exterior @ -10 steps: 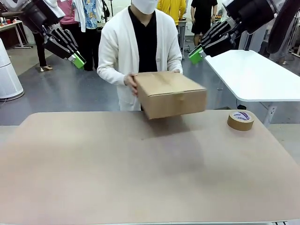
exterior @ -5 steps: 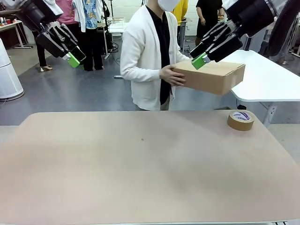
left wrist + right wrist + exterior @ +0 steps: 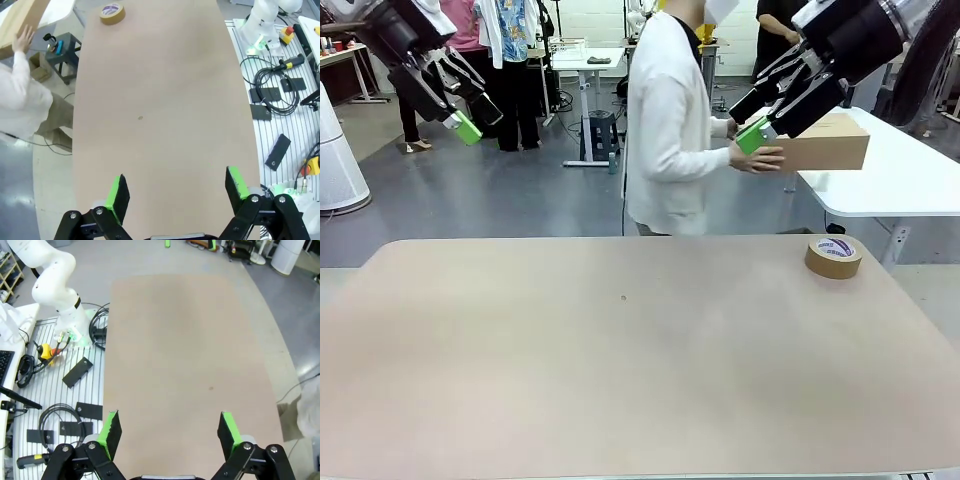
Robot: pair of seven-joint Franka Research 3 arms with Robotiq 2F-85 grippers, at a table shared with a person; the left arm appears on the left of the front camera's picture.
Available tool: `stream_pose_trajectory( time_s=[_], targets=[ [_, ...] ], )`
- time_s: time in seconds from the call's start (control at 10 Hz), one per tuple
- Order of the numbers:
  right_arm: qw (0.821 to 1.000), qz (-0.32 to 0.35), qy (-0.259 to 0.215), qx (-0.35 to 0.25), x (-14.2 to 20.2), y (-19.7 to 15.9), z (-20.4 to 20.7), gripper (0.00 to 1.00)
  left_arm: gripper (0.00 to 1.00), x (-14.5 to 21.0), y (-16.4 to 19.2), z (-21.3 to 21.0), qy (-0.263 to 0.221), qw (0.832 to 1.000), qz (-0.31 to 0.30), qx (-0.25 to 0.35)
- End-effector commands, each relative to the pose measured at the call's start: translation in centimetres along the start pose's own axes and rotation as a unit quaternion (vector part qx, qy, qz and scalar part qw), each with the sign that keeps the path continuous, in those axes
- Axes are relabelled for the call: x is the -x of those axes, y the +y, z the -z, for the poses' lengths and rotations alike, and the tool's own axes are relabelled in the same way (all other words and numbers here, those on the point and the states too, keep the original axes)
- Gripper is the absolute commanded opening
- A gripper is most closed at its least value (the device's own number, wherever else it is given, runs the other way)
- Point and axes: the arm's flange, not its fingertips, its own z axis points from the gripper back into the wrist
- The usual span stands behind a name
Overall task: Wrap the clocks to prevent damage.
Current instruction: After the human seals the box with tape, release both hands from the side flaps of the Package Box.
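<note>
The wrapped clocks are out of view. My left gripper (image 3: 475,118) hangs open high above the table's far left corner, and its wrist view shows the green pads (image 3: 118,196) spread wide over bare tabletop (image 3: 160,100). High at the far right, my right gripper (image 3: 766,116) is open too, with nothing between its pads (image 3: 111,432). A person in a white cardigan (image 3: 665,120) stands beyond the far edge, turned to the right, holding a brown cardboard box (image 3: 825,141) just behind my right gripper.
A brown tape roll (image 3: 833,256) lies near the far right corner of the tan table (image 3: 620,350). A white side table (image 3: 880,170) stands beyond at the right. Cables and black devices (image 3: 275,95) lie on the robot's side.
The person has turned and carried the cardboard box from over the table's far edge to the right, toward the white side table. Both grippers have shifted only slightly.
</note>
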Motion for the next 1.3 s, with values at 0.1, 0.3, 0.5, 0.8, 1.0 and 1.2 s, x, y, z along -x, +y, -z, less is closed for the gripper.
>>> stream_pose_trajectory(
  time_s=[0.1, 0.3, 0.5, 0.8, 1.0, 1.2],
  targets=[
    [0.999, 0.005, 0.051, 0.006, 0.5, 0.8, 0.2, 1.00, 1.00, -0.2, -0.4, -0.2, 0.002, 1.000, -0.027, -0.004],
    [1.000, 0.000, 0.001, 0.000, 0.0, 0.0, 0.0, 1.00, 1.00, 0.0, 0.0, 0.0, 0.001, 1.000, -0.007, 0.001],
    [1.000, 0.000, 0.001, 0.000, 0.0, 0.0, 0.0, 1.00, 1.00, 0.0, 0.0, 0.0, 0.001, 1.000, -0.007, 0.001],
    [1.000, -0.003, 0.012, 0.003, 0.2, 0.0, -0.2, 1.00, 1.00, -0.1, 0.0, 0.1, 0.010, 1.000, -0.016, -0.006],
    [0.989, -0.001, -0.100, -0.109, 4.5, -1.0, -1.6, 1.00, 1.00, 5.0, 0.7, -2.5, -0.197, 0.979, 0.056, 0.012],
    [0.973, -0.032, -0.205, -0.104, 8.5, -2.1, -3.8, 1.00, 1.00, 10.0, -0.3, -5.0, -0.316, 0.947, 0.063, -0.006]
  ],
)
